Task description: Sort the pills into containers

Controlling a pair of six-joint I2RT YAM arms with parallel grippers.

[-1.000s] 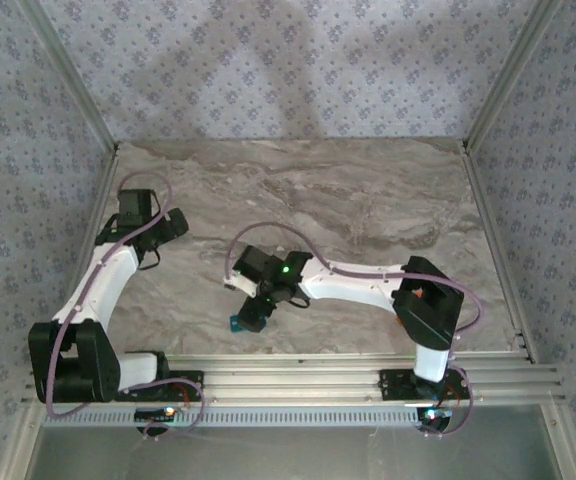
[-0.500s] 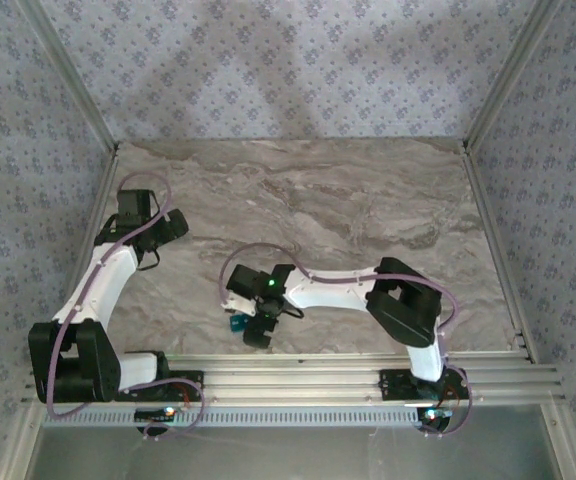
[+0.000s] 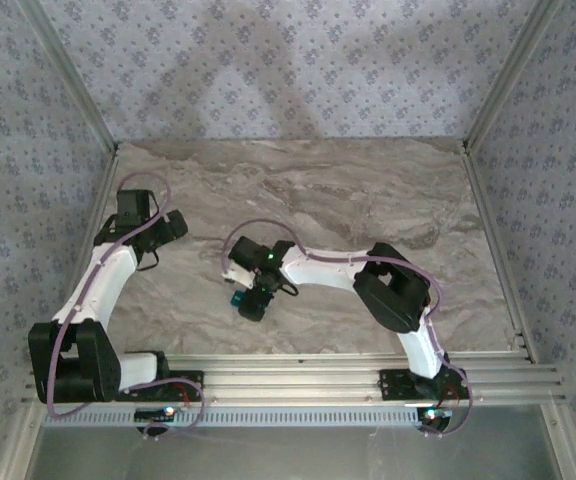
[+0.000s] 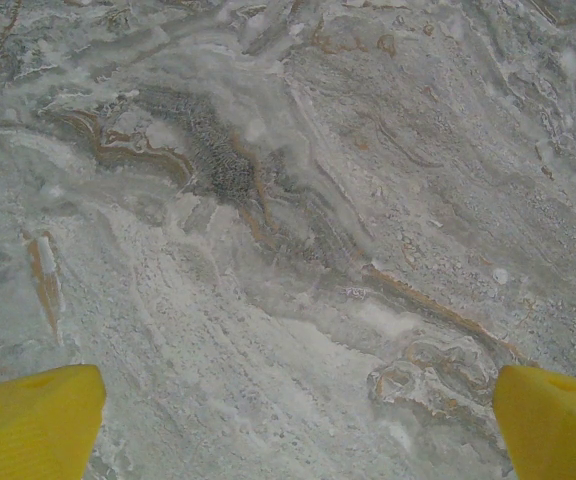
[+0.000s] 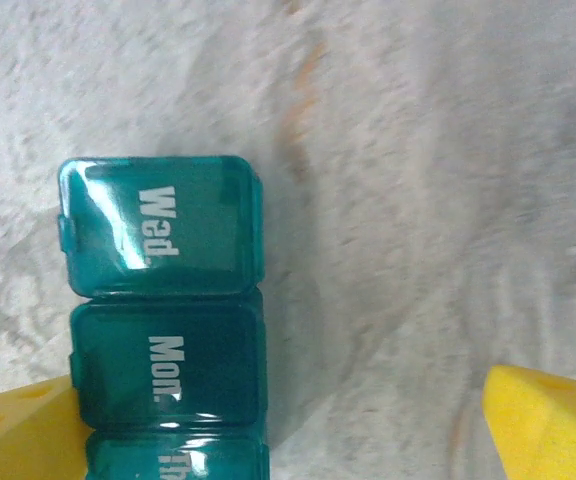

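Key relation: the teal pill box [image 5: 163, 320] sits off-centre in the right gripper [image 5: 283, 430]. In the wrist view it's hard over to frame-left, its edge at the frame-left yellow fingertip [image 5: 18, 430]; can't tell if that's contact or just overlap. The other fingertip is well apart from it, with bare marble table [image 5: 418, 200] between. The box's long axis runs across the line joining the fingertips, so a close would land on its short width: orientation fine, lateral offset bad. The row reads Wed, Mon, then a third lid cut off at frame bottom; lids look shut. Right jaws are spread wide, nothing held. From the top camera the box is toward the near edge of the table, left of centre, right at the tip of the right arm [image 3: 338, 270], which stretches across to the left with its elbow bent above its base. The left arm [image 3: 108, 275] is folded along the left edge, well apart from the box; the left gripper [image 4: 288, 430] is spread wide over bare marble, empty. The right arm is clearly nearer. My read: shift sideways to centre the box before closing, otherwise one-sided contact just shoves it along the table.
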